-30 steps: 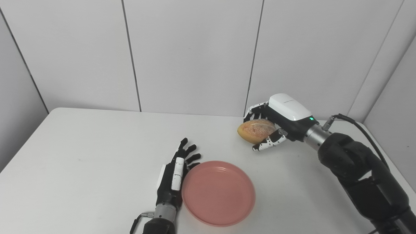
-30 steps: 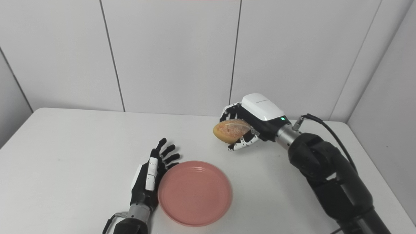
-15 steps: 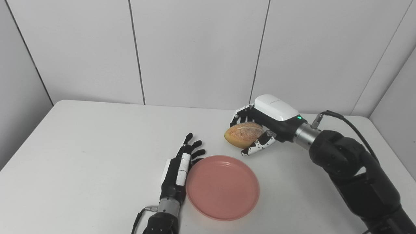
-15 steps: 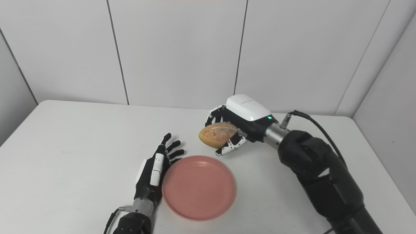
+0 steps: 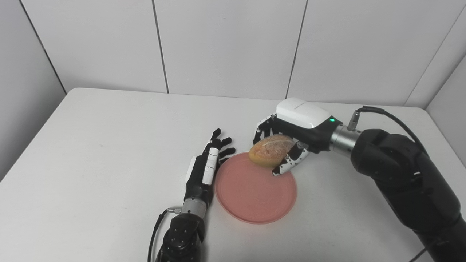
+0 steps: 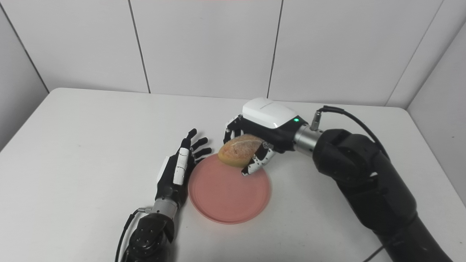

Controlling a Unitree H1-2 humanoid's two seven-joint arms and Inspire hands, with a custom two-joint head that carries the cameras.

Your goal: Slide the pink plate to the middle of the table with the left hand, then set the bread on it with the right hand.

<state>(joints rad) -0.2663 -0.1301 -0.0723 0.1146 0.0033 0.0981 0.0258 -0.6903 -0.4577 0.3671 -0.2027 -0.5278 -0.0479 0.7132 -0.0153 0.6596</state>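
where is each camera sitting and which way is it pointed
Left eye view: on the robot's head, looking down and forward over the white table toward the wall panels; both arms enter from the bottom edge.
Right eye view: beside it on the head, a little to the right, same aim, same arms.
Shared: the left hand open beside the pink plate, and the right hand holding the bread above the plate's far edge.

plate (image 5: 255,196) pink | bread (image 5: 271,151) golden-brown (pale floury streak) | table (image 5: 91,153) white
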